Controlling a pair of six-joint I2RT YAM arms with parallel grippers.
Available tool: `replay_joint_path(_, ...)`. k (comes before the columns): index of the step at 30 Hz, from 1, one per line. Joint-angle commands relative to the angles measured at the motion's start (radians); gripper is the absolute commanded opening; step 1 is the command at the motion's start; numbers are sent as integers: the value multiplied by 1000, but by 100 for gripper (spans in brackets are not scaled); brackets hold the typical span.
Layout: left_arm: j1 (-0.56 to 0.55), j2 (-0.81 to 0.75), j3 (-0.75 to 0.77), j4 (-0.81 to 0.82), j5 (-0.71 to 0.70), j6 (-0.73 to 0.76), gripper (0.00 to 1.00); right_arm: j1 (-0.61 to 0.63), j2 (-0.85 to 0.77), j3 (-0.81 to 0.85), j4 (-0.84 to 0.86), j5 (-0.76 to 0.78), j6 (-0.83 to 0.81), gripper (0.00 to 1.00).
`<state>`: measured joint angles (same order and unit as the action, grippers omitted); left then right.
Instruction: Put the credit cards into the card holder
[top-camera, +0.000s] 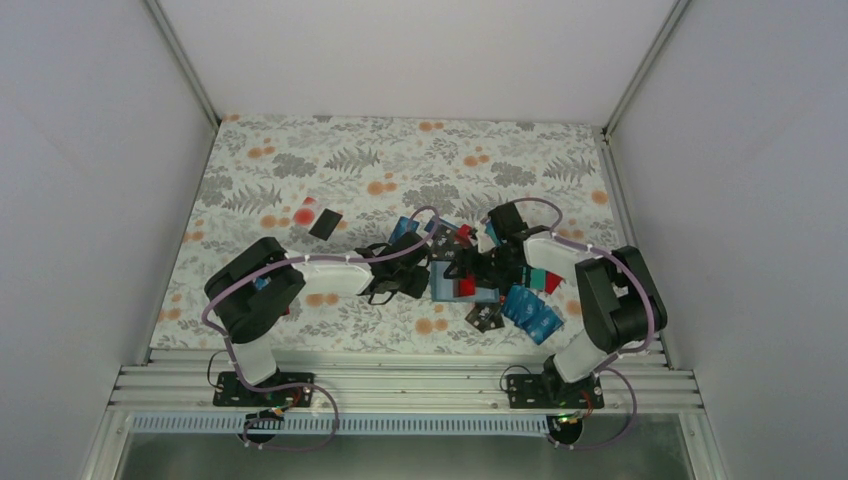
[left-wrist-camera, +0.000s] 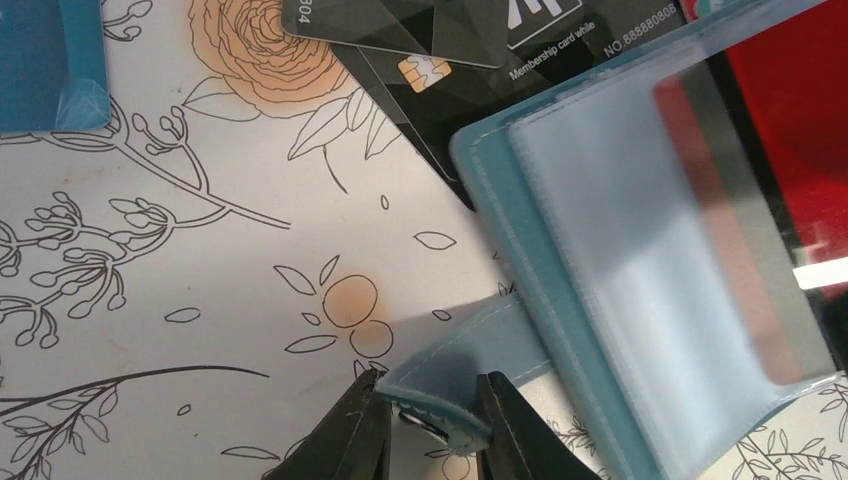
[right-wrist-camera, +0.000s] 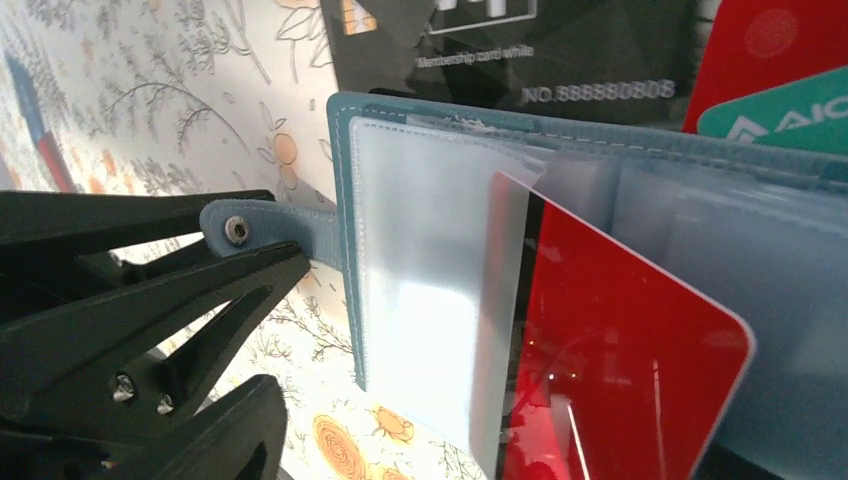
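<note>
The teal-blue card holder (top-camera: 450, 281) lies open in the middle of the table, its clear sleeves fanned up; it also shows in the left wrist view (left-wrist-camera: 640, 300) and the right wrist view (right-wrist-camera: 430, 260). My left gripper (left-wrist-camera: 430, 412) is partly open around the holder's snap strap (left-wrist-camera: 480, 345) at its left edge, and it appears from the top (top-camera: 412, 279). My right gripper (top-camera: 480, 270) is open near a red credit card (right-wrist-camera: 625, 360) tilted between the sleeves. Other credit cards lie around the holder.
Black cards (left-wrist-camera: 480, 70) lie under the holder's far edge, with a teal card (right-wrist-camera: 790, 115) beside them. Several blue cards (top-camera: 530, 312) and a black one (top-camera: 484, 318) lie to the front right. A black card (top-camera: 325, 223) and a red card (top-camera: 305, 213) lie at the far left.
</note>
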<state>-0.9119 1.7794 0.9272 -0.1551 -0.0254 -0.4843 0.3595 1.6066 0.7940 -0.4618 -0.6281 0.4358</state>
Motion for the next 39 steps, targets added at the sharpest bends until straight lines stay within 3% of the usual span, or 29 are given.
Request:
replay_joint_path(1,0,18,-12,19,2,-11,22,-1,-30,18,-144,135,-41,77)
replay_joint_path(16,1,19,-15,41,16,-10,21,2,-135,74,-290,329,0,100)
replay_joint_path(20,1,18,-15,42,16,-7,19,7,-164,69,-297,336,17,99)
replay_joint_path(28,1,20,-13,49,26,-7,18,33,-129,60,-250,315,37,83)
replay_joint_path(39,-1,-4,-40,56,30,-13,18,71,-73,61,-220,327,57,81)
